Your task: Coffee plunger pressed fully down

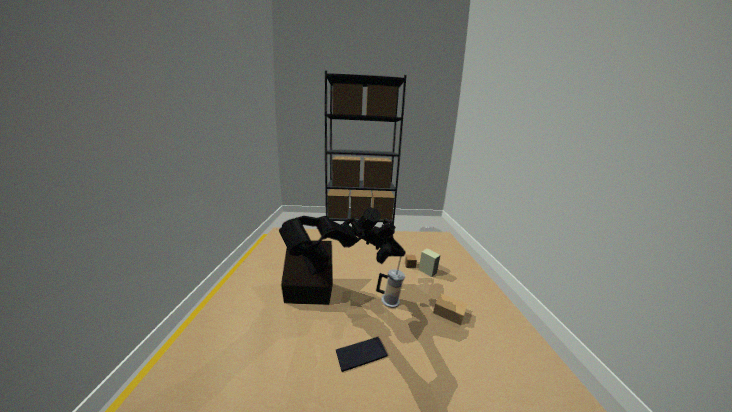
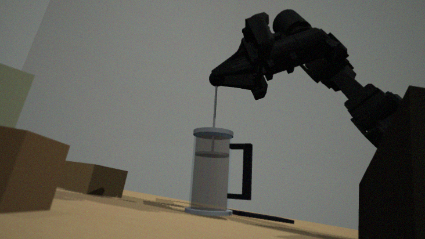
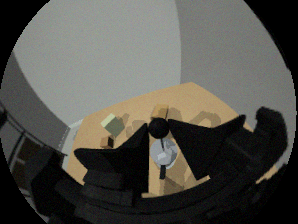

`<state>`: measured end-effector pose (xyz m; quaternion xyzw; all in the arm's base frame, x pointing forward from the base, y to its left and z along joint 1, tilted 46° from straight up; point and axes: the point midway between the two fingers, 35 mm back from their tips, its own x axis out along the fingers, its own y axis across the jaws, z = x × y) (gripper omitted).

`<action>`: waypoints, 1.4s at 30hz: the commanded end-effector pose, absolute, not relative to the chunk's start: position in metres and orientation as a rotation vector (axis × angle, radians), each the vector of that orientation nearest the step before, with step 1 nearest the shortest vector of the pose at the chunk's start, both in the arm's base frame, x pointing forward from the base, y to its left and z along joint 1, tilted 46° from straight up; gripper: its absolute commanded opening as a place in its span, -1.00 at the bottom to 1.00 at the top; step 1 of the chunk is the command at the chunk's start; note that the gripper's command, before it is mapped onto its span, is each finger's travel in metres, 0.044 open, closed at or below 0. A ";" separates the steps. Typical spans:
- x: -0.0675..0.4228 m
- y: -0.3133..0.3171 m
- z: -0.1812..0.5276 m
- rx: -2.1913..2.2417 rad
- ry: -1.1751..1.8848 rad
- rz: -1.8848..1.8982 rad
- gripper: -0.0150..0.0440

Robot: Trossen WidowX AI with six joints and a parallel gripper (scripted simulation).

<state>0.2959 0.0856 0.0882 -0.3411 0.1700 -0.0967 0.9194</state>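
The coffee press (image 1: pixel 392 291) (image 2: pixel 209 181) (image 3: pixel 161 154) stands on the table with its black handle (image 2: pixel 247 171) toward the arm's base. In the exterior view it leans slightly away from the arm, and the handle side of its base looks a little raised. My gripper (image 1: pixel 401 252) (image 2: pixel 216 78) (image 3: pixel 157 124) is shut on the black plunger knob (image 3: pixel 158 130), high above the lid (image 2: pixel 213 131). The thin rod (image 1: pixel 399 265) (image 2: pixel 215 107) shows between knob and lid. The plunger disc (image 2: pixel 211 154) is a little below the lid, inside the glass. The fingers partly hide the knob.
A green block (image 1: pixel 429 262) (image 2: pixel 13 94) (image 3: pixel 113 125) and a small brown cube (image 1: pixel 410 261) (image 3: pixel 107 142) stand behind and right of the press in the top view. A tan block (image 1: pixel 449 310) (image 2: pixel 94 179) lies right, a dark flat pad (image 1: pixel 361 353) in front.
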 end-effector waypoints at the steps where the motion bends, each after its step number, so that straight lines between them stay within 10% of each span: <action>1: 0.291 0.067 0.066 -0.750 0.407 -0.215 -0.09; 42: 0.317 0.039 0.037 -0.761 0.388 -0.219 -0.09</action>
